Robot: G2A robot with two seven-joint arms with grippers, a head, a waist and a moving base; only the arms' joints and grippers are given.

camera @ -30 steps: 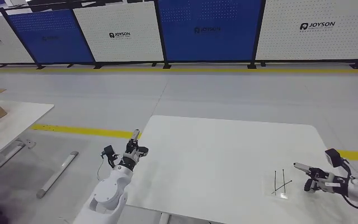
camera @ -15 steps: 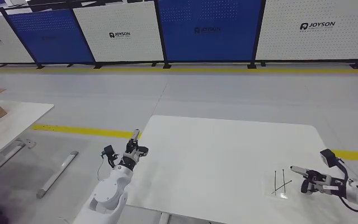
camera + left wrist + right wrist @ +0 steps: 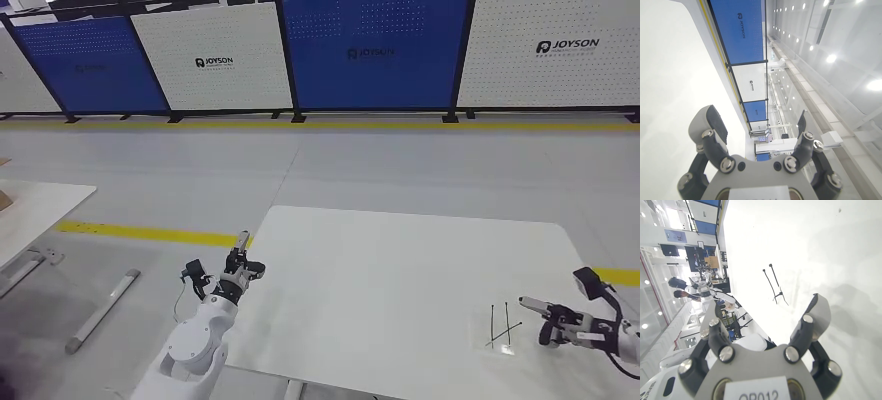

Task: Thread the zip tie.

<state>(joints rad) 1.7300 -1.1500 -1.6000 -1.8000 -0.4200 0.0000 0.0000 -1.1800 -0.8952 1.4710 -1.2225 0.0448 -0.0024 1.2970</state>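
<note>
Three thin black zip ties lie loose on the white table near its right front corner, two side by side and a third crossing their near ends. In the right wrist view the zip ties lie flat just beyond my right gripper, which is open and holds nothing. From above, the right gripper hovers low just right of the ties, apart from them. My left gripper stays at the table's far left edge, and the left wrist view shows the left gripper open with nothing between its fingers.
Blue and white pegboard partitions stand across the floor behind the table. A second white table sits off to the left. A yellow floor line runs past the table's left side.
The right arm has shifted slightly left, closer to the zip ties, then held. The left arm and the zip ties have not moved.
</note>
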